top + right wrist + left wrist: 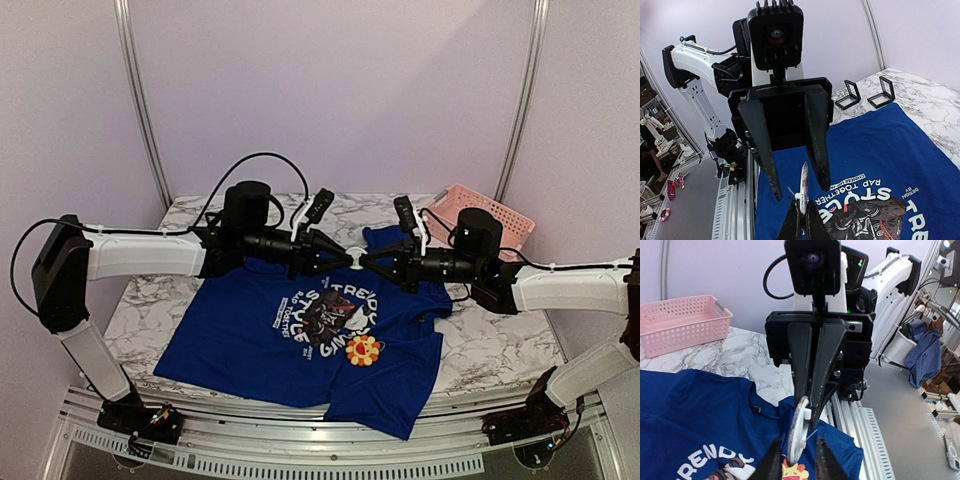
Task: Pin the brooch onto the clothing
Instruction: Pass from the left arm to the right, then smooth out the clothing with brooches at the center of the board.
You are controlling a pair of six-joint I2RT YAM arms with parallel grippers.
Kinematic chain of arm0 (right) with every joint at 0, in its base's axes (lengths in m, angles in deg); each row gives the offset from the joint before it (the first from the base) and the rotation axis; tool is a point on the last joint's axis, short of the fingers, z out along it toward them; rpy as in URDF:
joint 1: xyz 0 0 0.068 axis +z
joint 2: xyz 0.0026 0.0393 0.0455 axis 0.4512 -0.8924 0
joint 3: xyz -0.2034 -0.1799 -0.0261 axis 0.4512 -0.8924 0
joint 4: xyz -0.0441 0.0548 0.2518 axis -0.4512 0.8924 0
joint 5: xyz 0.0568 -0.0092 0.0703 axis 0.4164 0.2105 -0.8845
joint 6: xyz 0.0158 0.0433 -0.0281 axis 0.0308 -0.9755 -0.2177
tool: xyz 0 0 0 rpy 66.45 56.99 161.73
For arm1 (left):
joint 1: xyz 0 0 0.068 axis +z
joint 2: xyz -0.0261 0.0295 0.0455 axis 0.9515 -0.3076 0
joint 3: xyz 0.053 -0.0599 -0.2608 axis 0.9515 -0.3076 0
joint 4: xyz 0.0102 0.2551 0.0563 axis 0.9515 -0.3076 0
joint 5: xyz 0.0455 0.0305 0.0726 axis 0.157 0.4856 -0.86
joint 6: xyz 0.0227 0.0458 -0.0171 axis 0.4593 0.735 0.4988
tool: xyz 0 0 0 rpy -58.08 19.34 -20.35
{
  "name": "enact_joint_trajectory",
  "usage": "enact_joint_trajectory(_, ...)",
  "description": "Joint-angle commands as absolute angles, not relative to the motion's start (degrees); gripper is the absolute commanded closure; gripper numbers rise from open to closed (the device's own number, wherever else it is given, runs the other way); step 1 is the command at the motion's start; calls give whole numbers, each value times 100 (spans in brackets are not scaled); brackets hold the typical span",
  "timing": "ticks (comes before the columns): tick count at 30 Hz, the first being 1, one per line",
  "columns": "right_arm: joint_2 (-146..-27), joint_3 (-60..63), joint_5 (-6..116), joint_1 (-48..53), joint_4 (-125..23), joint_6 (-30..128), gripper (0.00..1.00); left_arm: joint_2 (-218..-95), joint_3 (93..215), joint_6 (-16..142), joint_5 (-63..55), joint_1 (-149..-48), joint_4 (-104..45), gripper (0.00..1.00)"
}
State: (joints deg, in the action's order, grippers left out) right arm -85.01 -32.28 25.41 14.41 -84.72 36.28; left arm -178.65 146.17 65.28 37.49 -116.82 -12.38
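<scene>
The clothing, a royal blue T-shirt (230, 340) (690, 405) (900, 145) with a panda print, lies flat on the marble table. The flower-shaped brooch (363, 350) (794, 472), yellow, orange and red, rests on the shirt below the print. Above the shirt the two grippers meet tip to tip. My right gripper (366, 260) (802, 215) (807, 405) is shut on the rim of a round white-backed badge (357, 256) (801, 427) (803, 185) with a thin wire pin, held edge-on. My left gripper (348, 258) (799, 462) stands open, one finger on each side of that badge without touching it.
A pink perforated basket (495, 215) (682, 325) stands at the back right of the table. Two small black square boxes (849, 95) (881, 92) sit open on the marble beyond the shirt. An aluminium rail (300, 440) runs along the near edge.
</scene>
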Motion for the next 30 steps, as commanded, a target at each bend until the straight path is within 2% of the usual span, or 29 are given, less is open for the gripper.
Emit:
enact_joint_trajectory(1,-8533,-3266,3203,1418,-7919,3568,100,-17880,14520,7052,3418,-11742,-1730,48)
enact_joint_trajectory(3,-8506,-3296,3858,1398,-7392,3576,100,-17826,14461,7675,3082,-11688,-2233,40)
enact_joint_trajectory(8,-8656,-3165,5783,1390,-6161,3362,100,-17868,14412,9755,1274,-11655,-3477,41)
enact_joint_trajectory(12,-9051,-3048,6629,1240,-5475,2814,100,-18091,13984,11420,-580,-11642,-3048,41)
enact_joint_trajectory(15,-9370,-3172,6708,1192,-5706,2448,100,-18235,13478,12546,-1342,-11544,-2401,40)
enact_joint_trajectory(22,-10118,-3266,6637,1020,-6245,2160,100,-18202,12469,13458,-1504,-11314,-1816,38)
enact_joint_trajectory(30,-10790,-2842,6339,533,-6472,2268,100,-18244,12118,13697,-1569,-10744,-1809,37)
